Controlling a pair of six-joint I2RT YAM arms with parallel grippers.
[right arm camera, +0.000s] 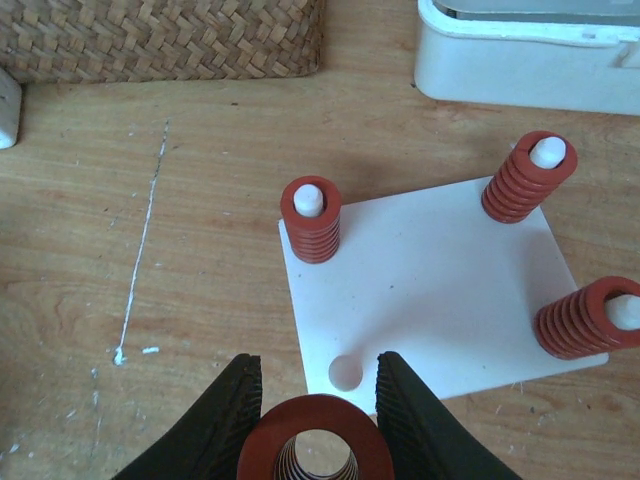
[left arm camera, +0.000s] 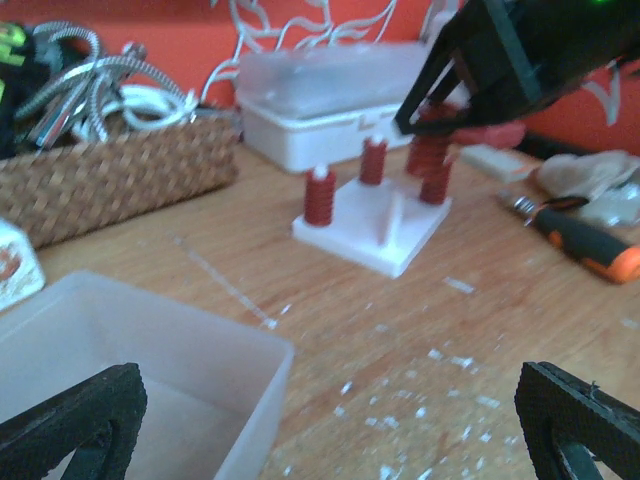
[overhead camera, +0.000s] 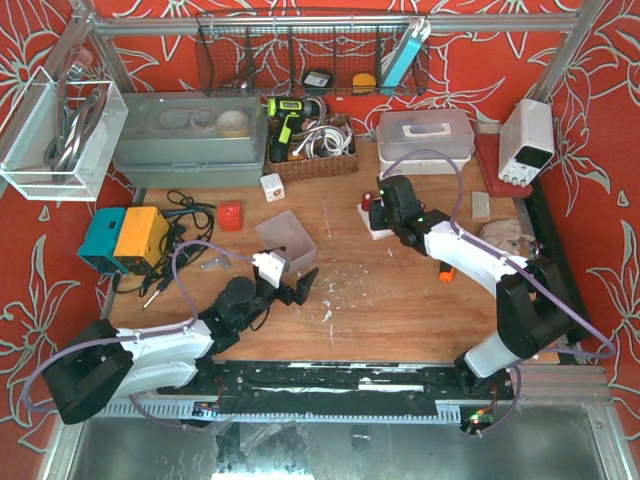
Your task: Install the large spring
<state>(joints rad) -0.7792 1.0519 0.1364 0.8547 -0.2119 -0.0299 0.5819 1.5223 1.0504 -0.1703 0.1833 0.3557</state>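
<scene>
three mounted springs (right arm camera: 311,222) crowd the white plate (right arm camera: 430,285); open table (right arm camera: 180,300) beside it.

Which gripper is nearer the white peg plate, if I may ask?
Right: the right gripper hovers over the plate holding a red spring; the left gripper sits away by the clear bin.

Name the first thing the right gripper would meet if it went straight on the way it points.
Probably the white base plate, near its empty hole. The right gripper, holding the large red spring, points down at that corner; the gap between them is hard to judge.
</scene>
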